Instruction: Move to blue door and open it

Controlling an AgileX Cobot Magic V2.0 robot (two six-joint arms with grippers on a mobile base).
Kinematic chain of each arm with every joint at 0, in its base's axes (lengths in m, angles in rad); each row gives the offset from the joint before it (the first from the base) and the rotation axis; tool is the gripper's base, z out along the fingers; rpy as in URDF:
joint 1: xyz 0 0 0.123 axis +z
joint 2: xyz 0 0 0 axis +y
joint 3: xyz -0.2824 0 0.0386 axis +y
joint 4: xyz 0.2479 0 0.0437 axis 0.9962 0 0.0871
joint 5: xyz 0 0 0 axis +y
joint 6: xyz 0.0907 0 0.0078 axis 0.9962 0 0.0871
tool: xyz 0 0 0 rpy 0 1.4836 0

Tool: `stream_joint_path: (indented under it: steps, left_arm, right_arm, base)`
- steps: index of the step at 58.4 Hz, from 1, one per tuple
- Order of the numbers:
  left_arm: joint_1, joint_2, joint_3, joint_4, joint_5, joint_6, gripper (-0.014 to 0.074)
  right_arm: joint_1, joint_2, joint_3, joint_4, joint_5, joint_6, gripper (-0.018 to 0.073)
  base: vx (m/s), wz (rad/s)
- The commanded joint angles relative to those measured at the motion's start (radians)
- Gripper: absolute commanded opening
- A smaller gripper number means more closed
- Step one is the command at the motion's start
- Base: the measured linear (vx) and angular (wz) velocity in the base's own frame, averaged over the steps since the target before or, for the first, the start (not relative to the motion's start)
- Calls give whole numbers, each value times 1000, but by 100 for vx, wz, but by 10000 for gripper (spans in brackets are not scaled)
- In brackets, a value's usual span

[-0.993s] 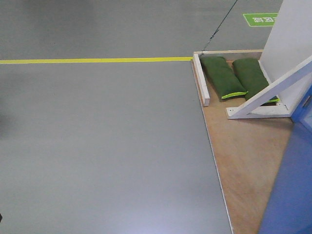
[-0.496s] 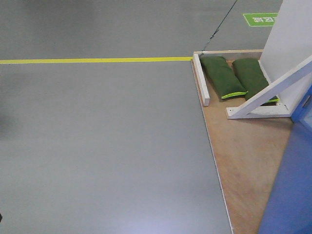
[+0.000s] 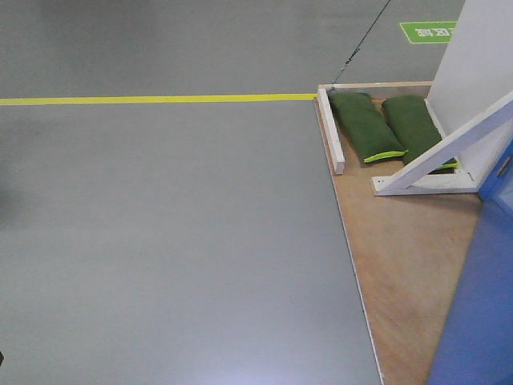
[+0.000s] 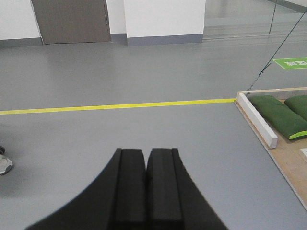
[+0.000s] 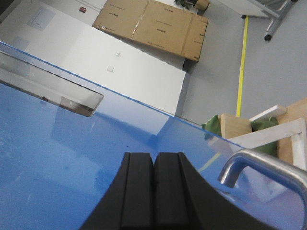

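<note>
The blue door (image 3: 481,321) fills the lower right corner of the front view, standing on a wooden platform (image 3: 401,257). In the right wrist view its glossy blue panel (image 5: 57,163) takes up most of the picture, with the silver lever handle (image 5: 268,167) at the right. My right gripper (image 5: 154,155) is shut and empty, close in front of the panel and left of the handle. My left gripper (image 4: 145,152) is shut too, holding nothing, hanging over the grey floor.
Two green sandbags (image 3: 367,127) lie on the platform beside a white wooden brace (image 3: 445,148) and a white batten (image 3: 331,131). A yellow floor line (image 3: 160,99) crosses the grey floor. A cardboard box stands beyond the door.
The door has crept slightly: the door's edge sits a little further right in the front view. Both grippers stay shut.
</note>
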Motion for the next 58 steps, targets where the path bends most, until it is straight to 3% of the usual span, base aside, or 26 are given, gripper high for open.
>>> stream_joint_path:
  steps: [1, 13, 20, 40, 42, 43, 58]
  left_arm:
    - [-2, -12, -27, -3, -85, -7, 73]
    - [-2, -12, -27, -3, -85, -7, 73]
    - [-2, -12, -27, -3, -85, -7, 73]
    - [-2, -12, -27, -3, -85, -7, 73]
    - [-2, -12, -27, -3, -85, -7, 73]
    - [-2, -12, -27, -3, -85, -7, 73]
    - [-2, -12, -27, -3, -85, -7, 73]
  right_arm:
    - [-2, -3, -31, 42, 35, -9, 11]
    - [3, -3, -31, 116, 160, -9, 11]
    - [62, -3, -31, 151, 166, -9, 11]
    - [294, 47, -31, 156, 98, -9, 11]
    - [313, 54, -31, 156, 81, -9, 11]
    - [375, 78, -31, 156, 41, -9, 11]
    - [560, 144, -31, 156, -101, -9, 11]
  base:
    - [0, 0]
    - [0, 0]
    - [0, 0]
    - [0, 0]
    - [0, 0]
    - [0, 0]
    - [0, 0]
